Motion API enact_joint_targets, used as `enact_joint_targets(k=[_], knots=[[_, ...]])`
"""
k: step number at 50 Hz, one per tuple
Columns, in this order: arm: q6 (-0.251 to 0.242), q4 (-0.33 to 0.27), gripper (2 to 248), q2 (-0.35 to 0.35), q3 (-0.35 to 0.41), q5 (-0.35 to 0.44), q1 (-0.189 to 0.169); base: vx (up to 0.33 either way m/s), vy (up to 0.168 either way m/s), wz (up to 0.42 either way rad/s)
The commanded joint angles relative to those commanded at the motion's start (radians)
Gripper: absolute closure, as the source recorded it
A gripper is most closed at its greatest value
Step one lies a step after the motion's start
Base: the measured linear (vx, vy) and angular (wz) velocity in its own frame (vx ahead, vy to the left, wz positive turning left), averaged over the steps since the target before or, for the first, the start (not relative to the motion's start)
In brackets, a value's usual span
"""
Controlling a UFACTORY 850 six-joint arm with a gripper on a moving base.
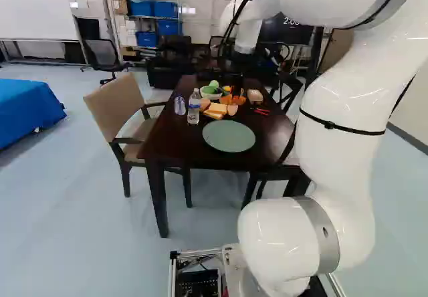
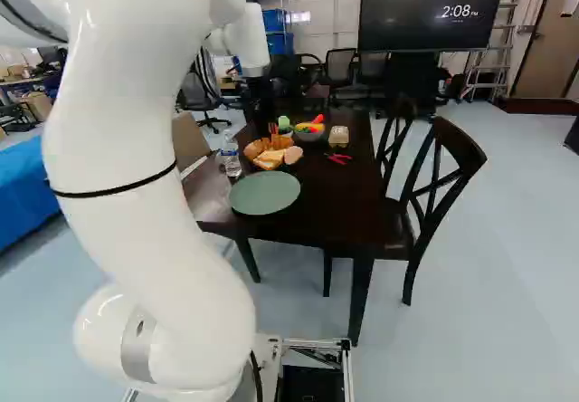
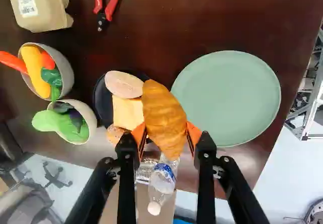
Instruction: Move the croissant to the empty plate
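Gripper [image 3: 166, 133] clamped on croissant [image 3: 164, 108], pads at both sides. Croissant looks lifted, between food plate [image 3: 102, 101] and empty green plate [image 3: 232, 98]. Step: carry, probably. Next: move over green plate, lower gently, release.

From the right base view's centre, the surface [image 2: 327, 198] carries a bottle [image 2: 231, 159] at ten o'clock, pliers [image 3: 115, 3] at two, a carton [image 3: 46, 18] just beyond, two bowls [image 3: 67, 71] near twelve. A chair [image 2: 431, 186] stands at three, a screen [image 2: 407, 13] at one.

Base views behind arm [image 1: 344, 103] share table [image 3: 217, 22] ahead; wrist view close, downward.
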Motion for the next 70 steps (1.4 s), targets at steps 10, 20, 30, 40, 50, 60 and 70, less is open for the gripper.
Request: enact_joint_targets(k=[10, 20, 30, 40, 50, 60, 70], knots=[[0.0, 0.0, 126, 0.04, 0.046, 0.0, -0.006, 0.0, 0.0, 0.0], [0.0, 0.0, 126, 0.08, 0.092, 0.0, -0.013, 0.0, 0.0, 0.0], [0.0, 0.0, 126, 0.1, 0.118, 0.0, -0.017, 0.0, 0.0, 0.0], [0.0, 0.0, 126, 0.088, 0.13, 0.0, -0.017, 0.0, 0.0, 0.0], [0.0, 0.0, 126, 0.065, 0.136, 0.0, -0.017, 0.0, 0.0, 0.0], [0.0, 0.0, 126, 0.034, 0.133, 0.0, -0.017, 0.0, 0.0, 0.0], [0.0, 0.0, 126, 0.002, 0.13, 0.0, -0.017, 0.0, 0.0, 0.0]])
